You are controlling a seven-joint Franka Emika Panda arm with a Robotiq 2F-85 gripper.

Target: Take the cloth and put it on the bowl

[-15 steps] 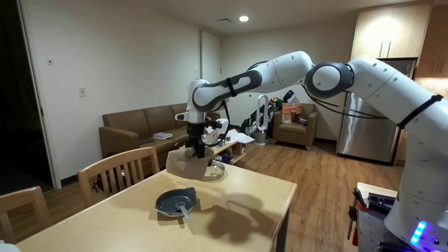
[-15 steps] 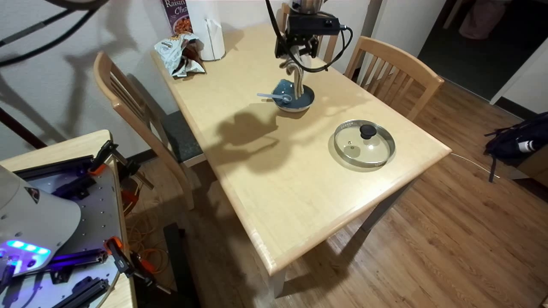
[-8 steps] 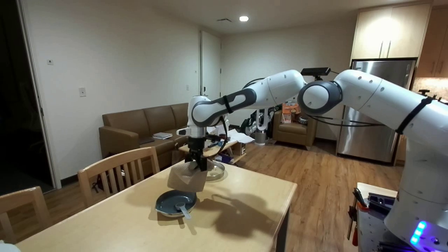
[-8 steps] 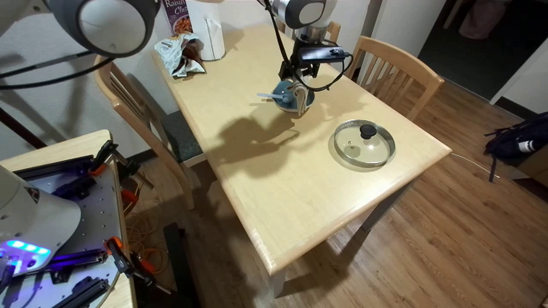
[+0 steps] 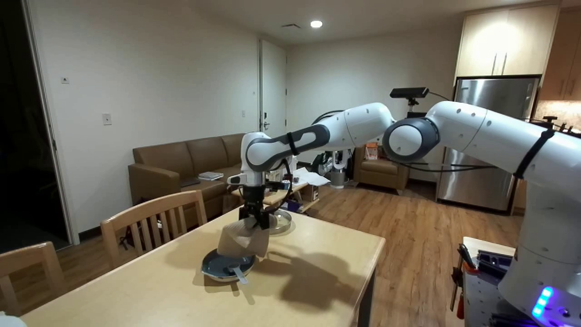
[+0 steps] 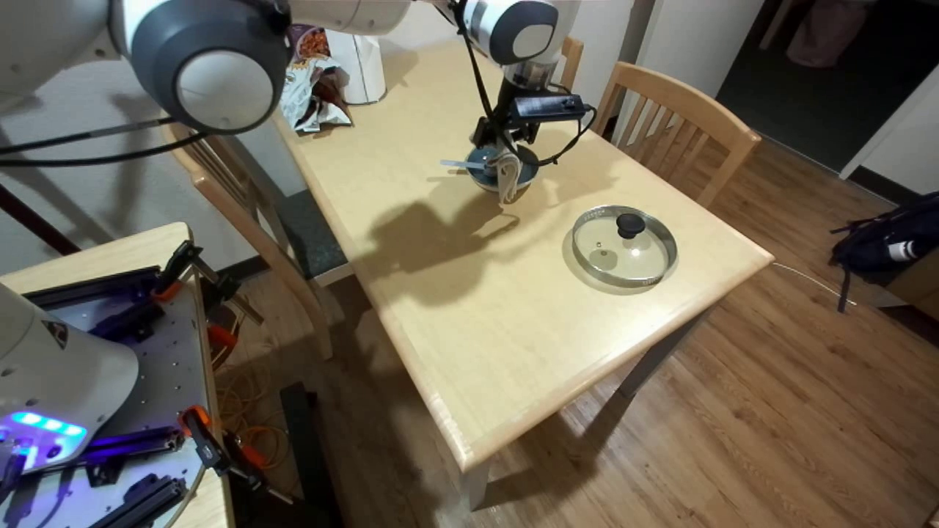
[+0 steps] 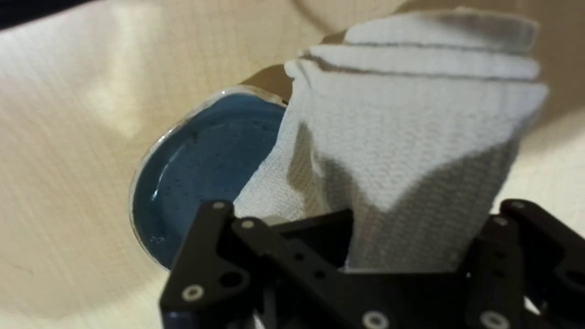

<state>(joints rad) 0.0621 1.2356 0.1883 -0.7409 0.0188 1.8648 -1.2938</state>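
The bowl [image 5: 213,262], shallow and blue-grey with a pale rim, stands on the table; it also shows in an exterior view [image 6: 478,182] and in the wrist view [image 7: 205,155]. My gripper [image 5: 256,221] is shut on the off-white cloth [image 5: 240,241], which hangs folded below the fingers. In an exterior view the gripper [image 6: 506,138] and cloth [image 6: 508,180] are above the bowl and hide part of it. In the wrist view the cloth [image 7: 411,114] covers the bowl's right side. I cannot tell whether the cloth touches the bowl.
A light blue spoon [image 5: 238,273] lies in the bowl, its handle over the rim. A glass lid [image 6: 623,253] with a black knob lies on the table [image 6: 469,323]. A snack bag [image 6: 315,95] and white roll [image 6: 361,70] stand at the far end. Chairs [image 6: 682,125] flank the table.
My gripper has come down with the cloth, from well above the table to just above the bowl. The cloth now covers more of the bowl in the exterior views. The bowl, spoon and lid have not moved.
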